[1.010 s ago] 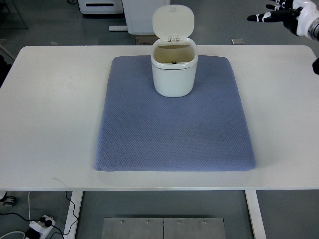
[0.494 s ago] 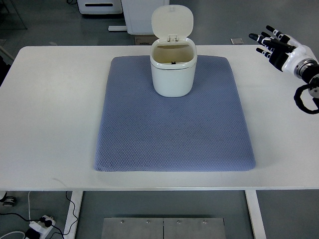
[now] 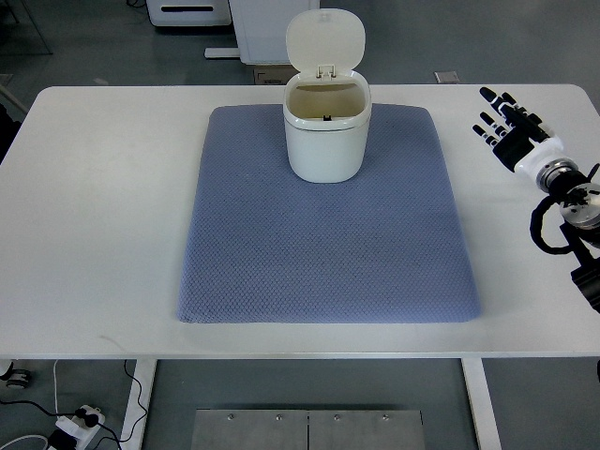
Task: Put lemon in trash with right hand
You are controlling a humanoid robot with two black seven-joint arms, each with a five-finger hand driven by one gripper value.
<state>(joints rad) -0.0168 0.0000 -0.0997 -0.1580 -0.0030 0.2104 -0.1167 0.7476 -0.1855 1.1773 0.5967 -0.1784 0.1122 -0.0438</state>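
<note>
A cream trash bin [image 3: 327,129] stands at the back of the blue mat [image 3: 328,225] with its lid flipped up. Its inside looks beige and I see no lemon anywhere on the table. My right hand [image 3: 506,127] hovers over the table's right side, well clear of the bin, with its black-and-white fingers [image 3: 492,96] spread and holding nothing. The left arm does not show.
The white table [image 3: 103,206] carries only the mat and bin. Beyond its far edge stand white cabinets [image 3: 253,23] on a grey floor. A power strip [image 3: 75,427] lies on the floor below the near left corner.
My right hand has come down and toward me along the right edge, from above the far right corner to over the table's right side, fingers staying spread.
</note>
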